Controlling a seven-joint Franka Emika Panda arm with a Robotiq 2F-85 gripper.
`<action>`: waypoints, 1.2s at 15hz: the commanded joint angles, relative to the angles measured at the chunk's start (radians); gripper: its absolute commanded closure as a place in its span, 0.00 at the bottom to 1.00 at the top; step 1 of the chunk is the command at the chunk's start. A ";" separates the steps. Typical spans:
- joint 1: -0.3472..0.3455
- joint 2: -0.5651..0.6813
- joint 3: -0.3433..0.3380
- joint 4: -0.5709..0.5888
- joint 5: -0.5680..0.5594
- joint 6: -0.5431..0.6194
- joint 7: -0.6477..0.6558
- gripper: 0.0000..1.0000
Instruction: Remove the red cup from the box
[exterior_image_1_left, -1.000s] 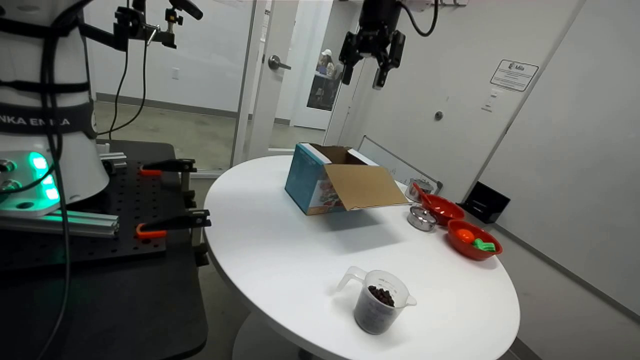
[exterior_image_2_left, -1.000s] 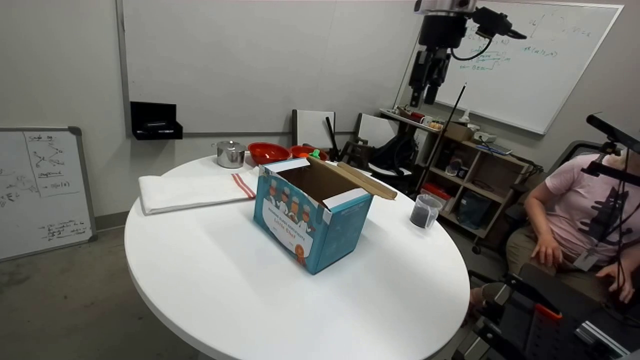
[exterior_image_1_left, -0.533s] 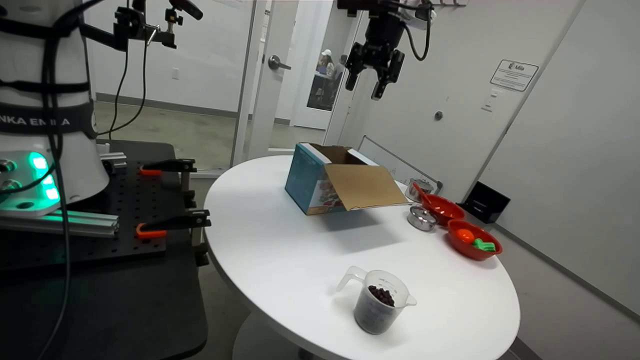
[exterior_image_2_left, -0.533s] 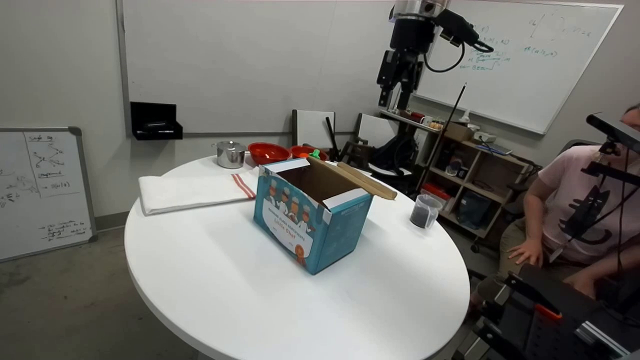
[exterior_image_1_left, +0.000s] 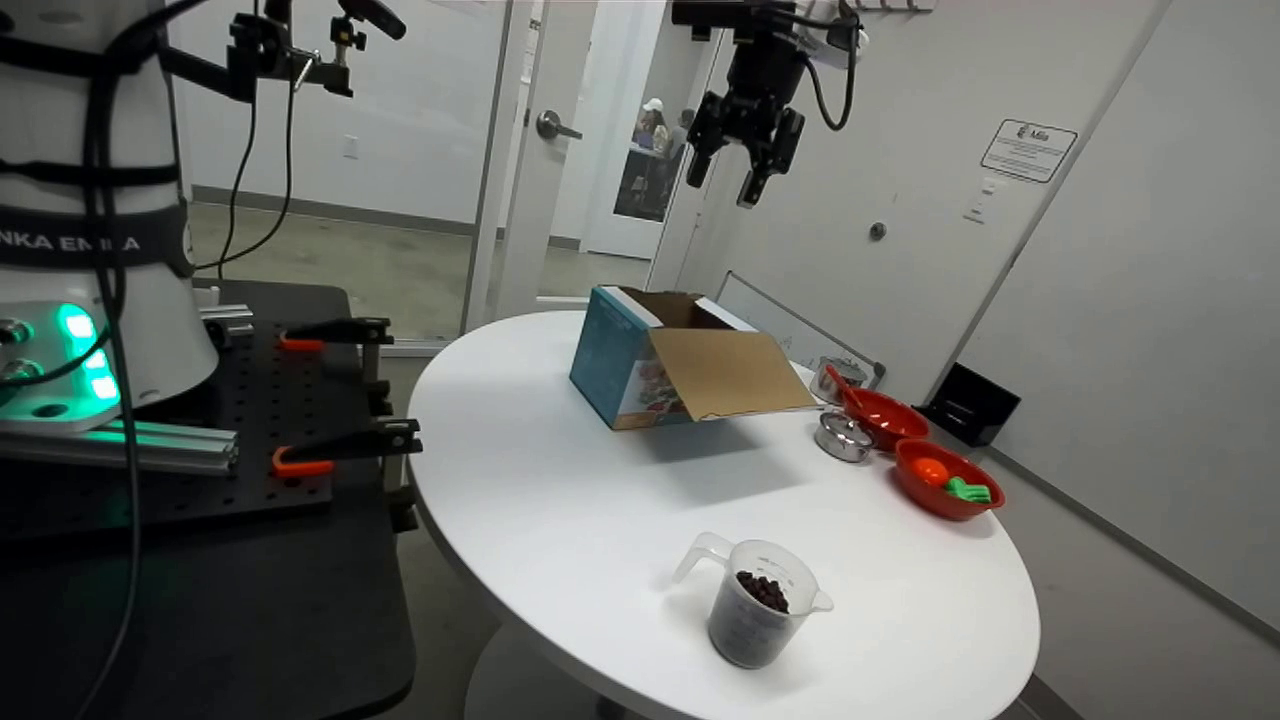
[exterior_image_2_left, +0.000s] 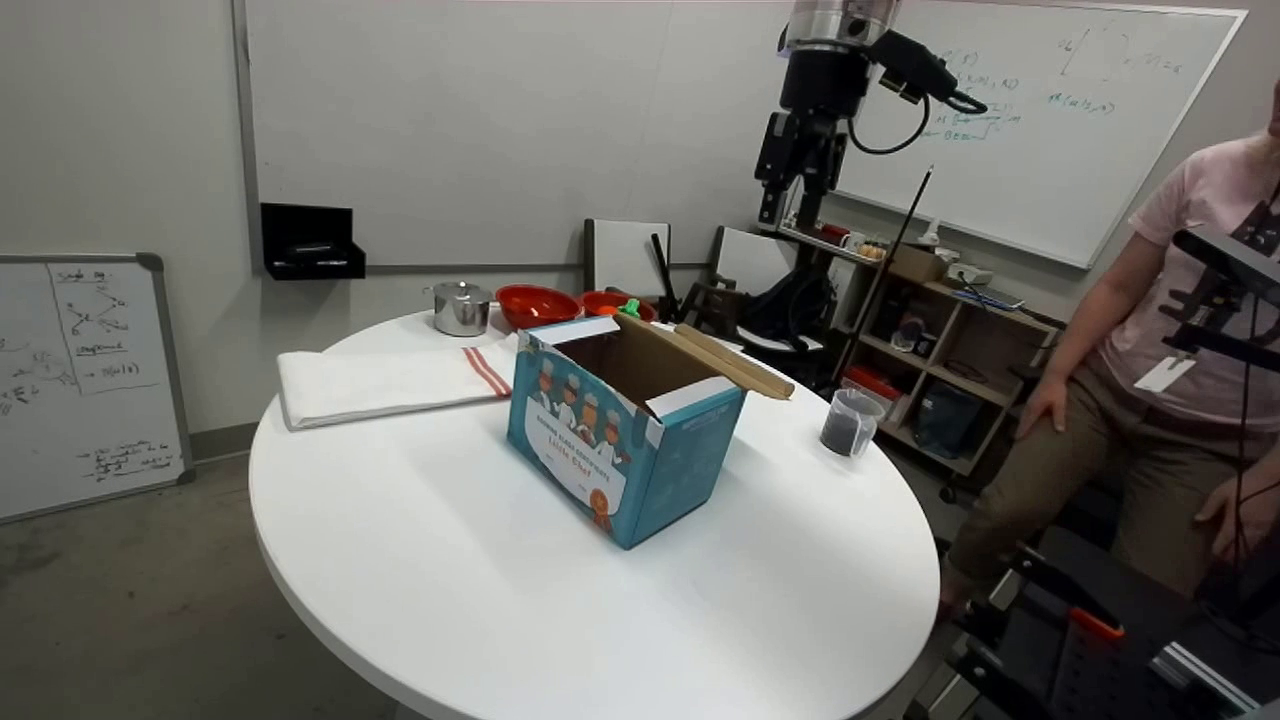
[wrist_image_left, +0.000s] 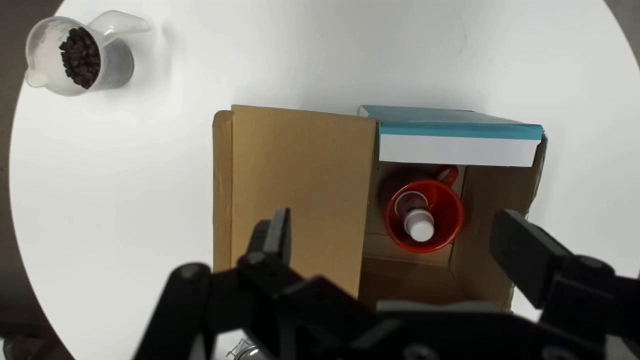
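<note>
1. In an exterior view, the box (exterior_image_1_left: 612, 358) is being supported on the far side of the table (exterior_image_1_left: 540, 480), a brown flap (exterior_image_1_left: 732, 372) standing out towards the right. The gripper (exterior_image_1_left: 722, 186) is being held high above, its fingers spread and nothing being pinched. Whatever lies inside is being concealed.

2. In an exterior view, a folded towel (exterior_image_2_left: 390, 388) is being shown left of the box and a clear measuring jug (exterior_image_2_left: 851, 424) right of it. Parted fingertips (exterior_image_2_left: 769, 205) are being seen, and only the upper inside of the box is being revealed.

3. In the wrist view, the red cup (wrist_image_left: 447, 212) is being found inside the box, mouth up, its handle (wrist_image_left: 450, 175) just beside a white flap (wrist_image_left: 457, 150). A white-capped bottle (wrist_image_left: 419, 225) is being carried within the cup.

4. The cup is being judged light, stiff and smooth, probably plastic; slipping is being feared more than crushing. Weight is being added by the bottle, which could tumble out on a tilt.

5. A hold is being suggested on the rim's bare right side, one finger inside and one outside. The handle, being crowded by the white flap, is being ranked second. Depth is being flattened from above, so whether a finger fits outside cannot be told.
</note>
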 joint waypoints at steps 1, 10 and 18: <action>0.013 0.056 0.011 0.044 0.023 -0.011 0.010 0.00; 0.041 0.257 0.029 0.226 0.012 -0.065 0.040 0.00; 0.046 0.365 0.027 0.302 -0.013 -0.050 0.036 0.00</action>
